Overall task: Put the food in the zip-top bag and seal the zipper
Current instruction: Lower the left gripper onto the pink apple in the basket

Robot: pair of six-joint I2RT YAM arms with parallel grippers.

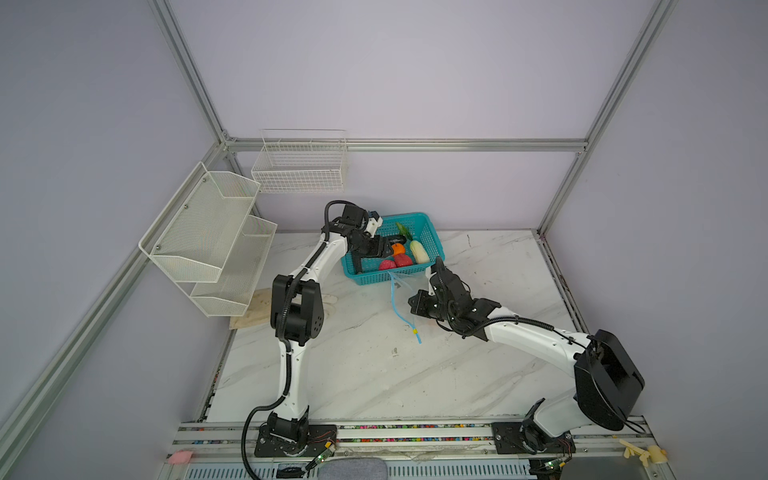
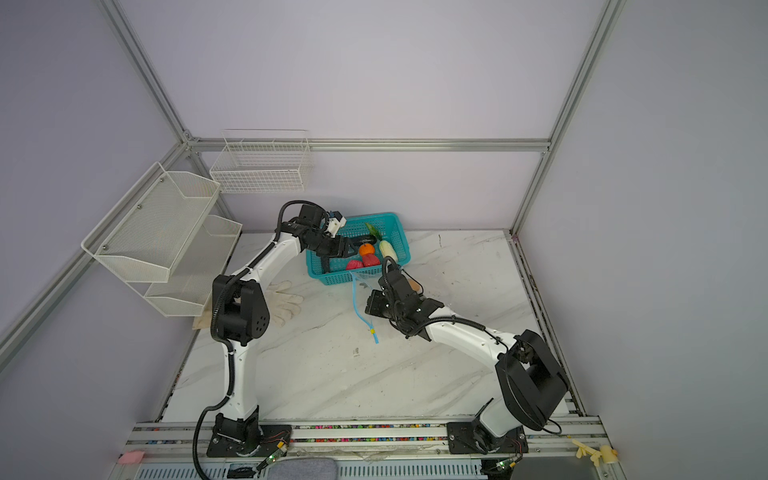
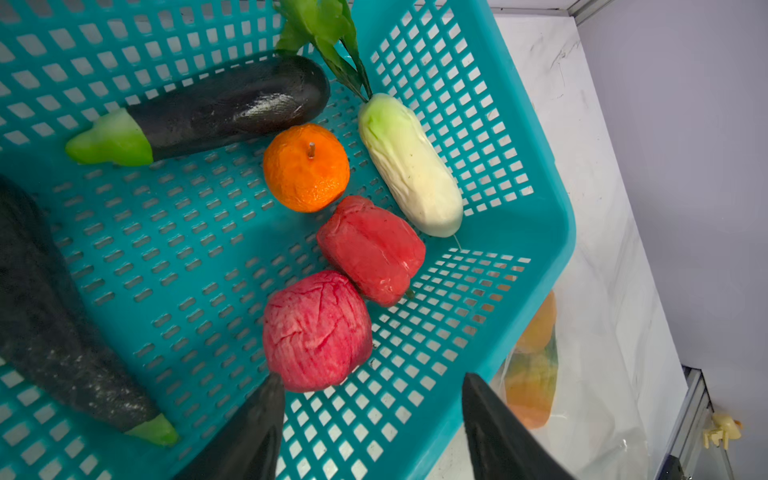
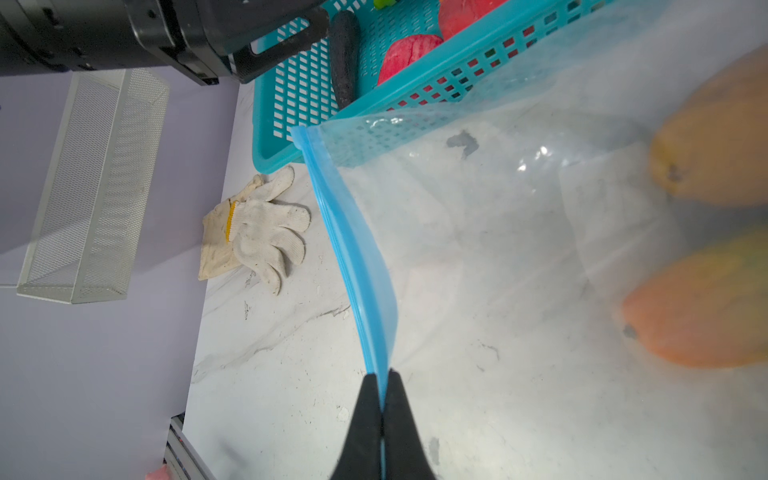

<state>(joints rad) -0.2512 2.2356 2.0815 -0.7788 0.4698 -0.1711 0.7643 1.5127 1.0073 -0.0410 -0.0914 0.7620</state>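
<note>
Zip-top bag sits on desk against the front of teal basket, with two blurry orange-yellow pieces inside, probably mangoes. Right arm reaches low and forward, jaws pressed together pinching blue zipper. Farther back, left arm bends over basket, jaws spread and empty beside pink piece.

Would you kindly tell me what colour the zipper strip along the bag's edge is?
Light blue; the zipper strip shows best in the right wrist view.
</note>
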